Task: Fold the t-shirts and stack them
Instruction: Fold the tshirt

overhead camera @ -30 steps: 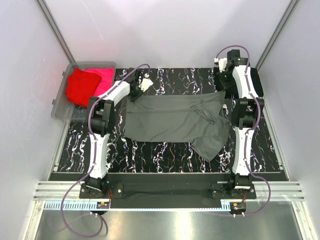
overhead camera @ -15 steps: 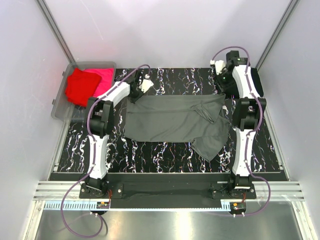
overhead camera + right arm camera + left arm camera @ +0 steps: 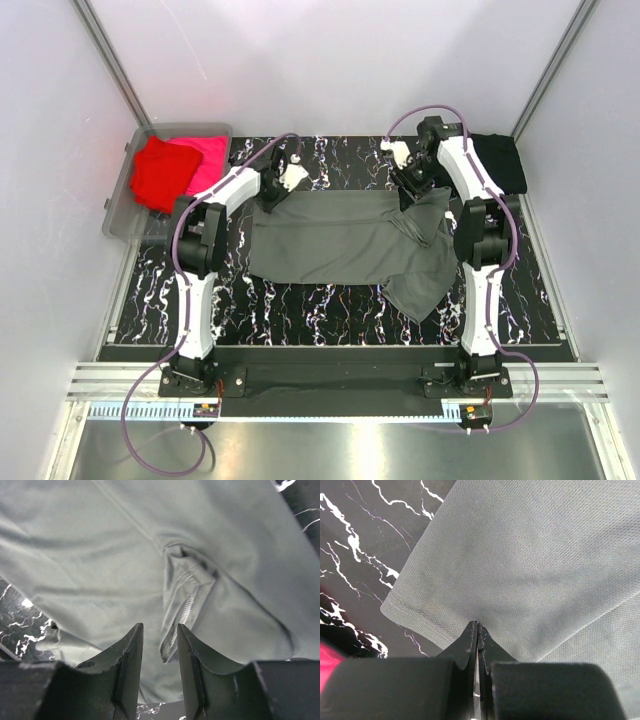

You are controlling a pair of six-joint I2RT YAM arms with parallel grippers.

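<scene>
A dark grey t-shirt (image 3: 345,240) lies spread across the black marbled table, with a loose flap hanging toward the near right. My left gripper (image 3: 272,190) is shut on its far left corner; in the left wrist view the tips (image 3: 477,626) meet on the cloth (image 3: 535,555) just inside the hem. My right gripper (image 3: 412,186) is open just above the shirt's far right part. Its fingers (image 3: 131,652) flank a folded stitched hem (image 3: 182,612) without closing on it. A folded black t-shirt (image 3: 498,160) lies at the far right corner. No green shirt shows.
A clear plastic bin (image 3: 118,215) at the far left holds a red shirt (image 3: 160,175) and a pink shirt (image 3: 207,160). White walls with metal posts close in the table on three sides. Bare marbled surface (image 3: 300,310) lies in front of the grey shirt.
My right arm has swung left from over the black shirt in the far right corner to above the grey shirt's far right edge. The left gripper has stayed at its corner.
</scene>
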